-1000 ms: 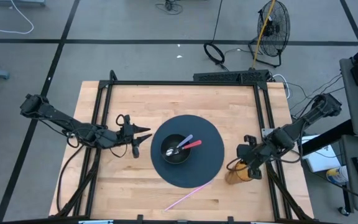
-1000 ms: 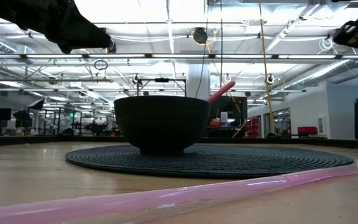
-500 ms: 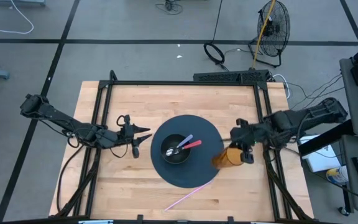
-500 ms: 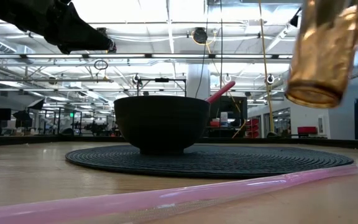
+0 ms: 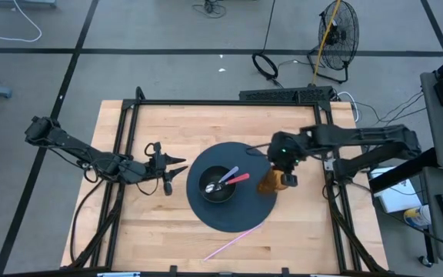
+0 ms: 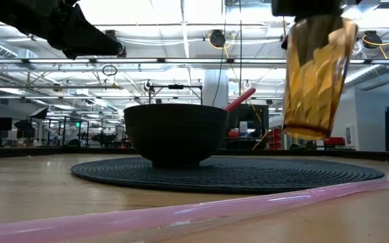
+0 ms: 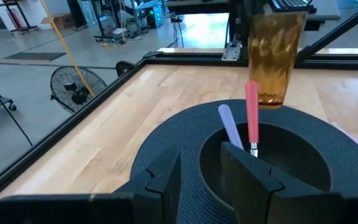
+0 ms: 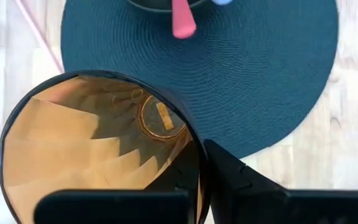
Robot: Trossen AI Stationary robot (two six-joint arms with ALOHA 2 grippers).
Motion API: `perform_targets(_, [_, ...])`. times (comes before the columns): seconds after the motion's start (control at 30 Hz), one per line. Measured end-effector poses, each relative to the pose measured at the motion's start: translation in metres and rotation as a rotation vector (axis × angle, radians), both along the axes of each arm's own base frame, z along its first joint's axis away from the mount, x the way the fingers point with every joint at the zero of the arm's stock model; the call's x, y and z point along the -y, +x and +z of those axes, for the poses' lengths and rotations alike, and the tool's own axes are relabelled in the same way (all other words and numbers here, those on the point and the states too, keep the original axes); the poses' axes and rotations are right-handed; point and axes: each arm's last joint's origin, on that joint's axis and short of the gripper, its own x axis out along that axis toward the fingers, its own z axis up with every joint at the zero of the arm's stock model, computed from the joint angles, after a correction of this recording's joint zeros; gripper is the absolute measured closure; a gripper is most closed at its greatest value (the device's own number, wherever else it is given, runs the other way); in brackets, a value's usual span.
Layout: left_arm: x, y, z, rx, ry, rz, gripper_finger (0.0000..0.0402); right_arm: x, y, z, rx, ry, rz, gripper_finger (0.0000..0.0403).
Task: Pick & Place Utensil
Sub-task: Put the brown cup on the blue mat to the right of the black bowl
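Amber plastic, faceted and see-through: the cup [image 5: 271, 182] hangs clear of the table, pinched by its rim in the right gripper [image 5: 283, 156], whose fingers are closed on the cup wall. Seen from above, it sits over the round dark mat [image 5: 206, 219] at about three o'clock, just beside the black bowl [image 5: 217, 194]. The low view shows the cup upright, its base well above the mat weave.

The utensils are already in the bowl: a red-handled one [image 5: 239, 178] and a pale lilac-handled one [image 5: 230, 172], both leaning toward two o'clock, handles poking over the rim toward the cup.

To do this step well, I judge the arm should keep the cup level and lower it straight down, staying clear of the red handle so the bowl is not nudged. Landing fully on the mat or fully on the wood would be safer than straddling the mat's edge, where it could tip.

The left gripper [image 5: 177, 171] waits at nine o'clock off the mat, fingers partly apart, holding nothing. A pink straw [image 5: 233, 241] lies at six o'clock.
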Motion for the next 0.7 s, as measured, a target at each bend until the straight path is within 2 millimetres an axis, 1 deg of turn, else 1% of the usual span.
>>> perform_targets(0.33, [0.0, 0.0, -0.001, -0.012, 0.004, 0.0, 0.0279, 0.028, 0.028, -0.009, -0.056, -0.032, -0.01, 0.0395])
perform_targets(0.5, [0.0, -0.001, -0.002, -0.019, 0.006, 0.0, 0.0279, 0.032, 0.04, -0.014, -0.111, -0.028, 0.009, 0.0395])
perform_targets(0.7, [0.0, -0.001, -0.002, -0.02, 0.006, 0.0, 0.0279, 0.033, 0.047, -0.017, -0.127, -0.014, 0.035, 0.0395])
